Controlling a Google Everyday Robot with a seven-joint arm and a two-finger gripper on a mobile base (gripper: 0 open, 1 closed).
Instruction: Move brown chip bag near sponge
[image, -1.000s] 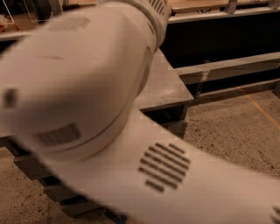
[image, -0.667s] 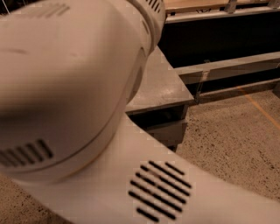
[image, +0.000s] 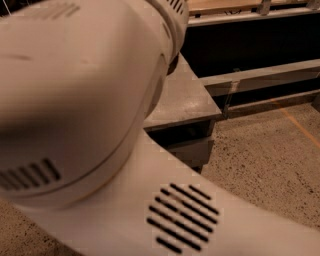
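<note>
Brown chip bag: not in sight. Sponge: not in sight either. Whether they lie behind the arm or outside the frame cannot be told.

Gripper: out of view. Whether it is open or closed cannot be told, nor whether it holds or touches anything. With the gripper unseen, places below are taken from the arm instead.

Arm housing (image: 75, 100): cream-white, rounded and very close to the camera. It fills the left and middle of the view from top to bottom. A lower limb of the same casing sweeps across the bottom toward the right edge.

- Slotted vent (image: 182, 217): dark parallel slits on the lower limb, bottom centre.
- Second vent (image: 30, 175): a short row of slits at the housing's lower left.
- Ribbed collar (image: 172, 7): at the top of the housing.

Grey table (image: 182, 100): only its corner shows, just right of the housing. The top is bare where visible, with a dark gap and a grey lower part beneath.

Speckled floor (image: 265, 160): tan, to the right of the table and under the arm's limb. An orange line (image: 295, 122) runs across it diagonally.

Grey rail (image: 260, 77): beyond the table, across the upper right, with dark space above and below it. A pale wooden ledge (image: 225, 5) sits at the top edge.
</note>
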